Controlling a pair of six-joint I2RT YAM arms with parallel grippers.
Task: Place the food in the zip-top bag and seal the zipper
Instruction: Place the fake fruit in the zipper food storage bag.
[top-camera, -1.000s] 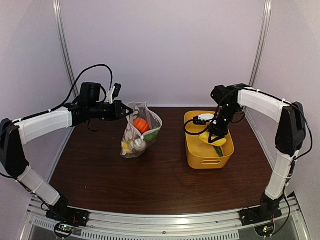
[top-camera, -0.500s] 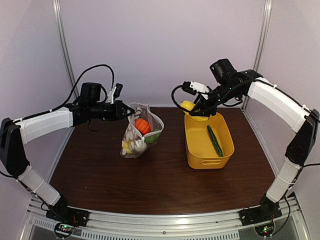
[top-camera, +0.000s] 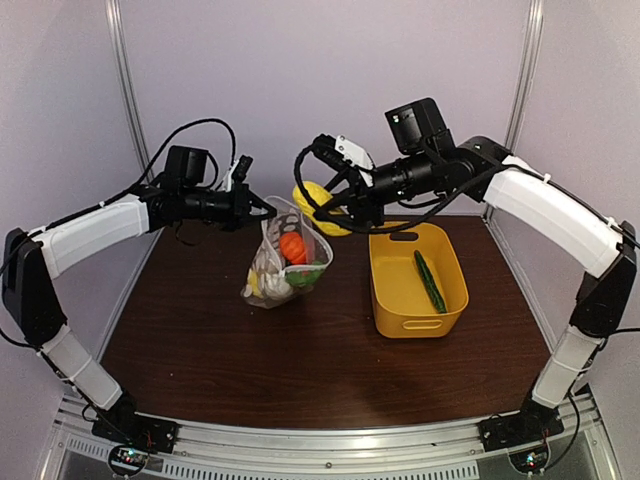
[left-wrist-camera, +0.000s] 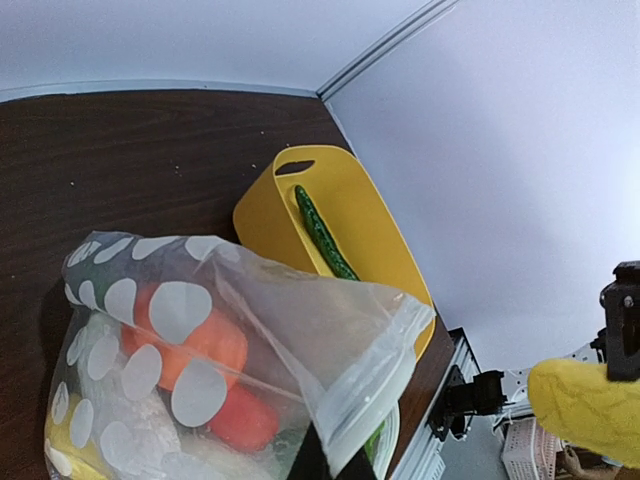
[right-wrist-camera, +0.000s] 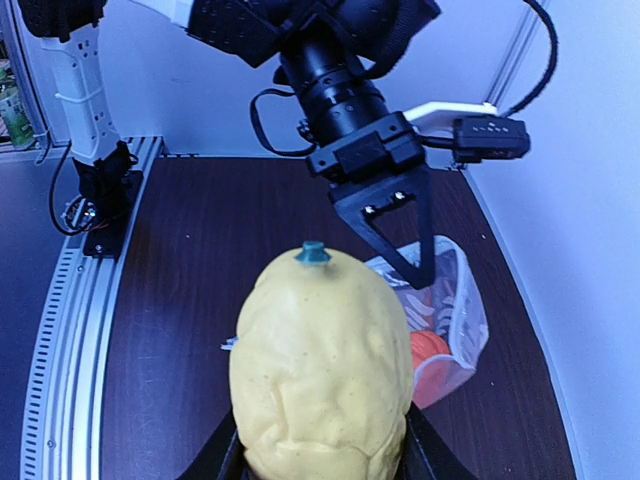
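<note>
movement since half a second ago is mostly the right arm's: the right gripper (top-camera: 322, 205), then over the far left corner of the yellow plastic basket (top-camera: 400, 300), has swung left. it now hangs just beside the raised mouth of the clear soft plastic zip-top bag (top-camera: 285, 262) printed with white dots, fingers clamped round a bumpy yellow toy vegetable (top-camera: 316, 197). the left gripper (top-camera: 262, 207) still pinches the bag's mouth edge, holding it upright, mouth up, bottom on the dark brown table (top-camera: 200, 340). the left wrist view shows the pale zipper strip (left-wrist-camera: 375, 365) along the open mouth. the right wrist view shows the yellow piece's long axis running along the fingers, green stem tip pointing away from the wrist. a slim green toy cucumber (top-camera: 430, 282) lies flat in the basket, long axis near to far.
</note>
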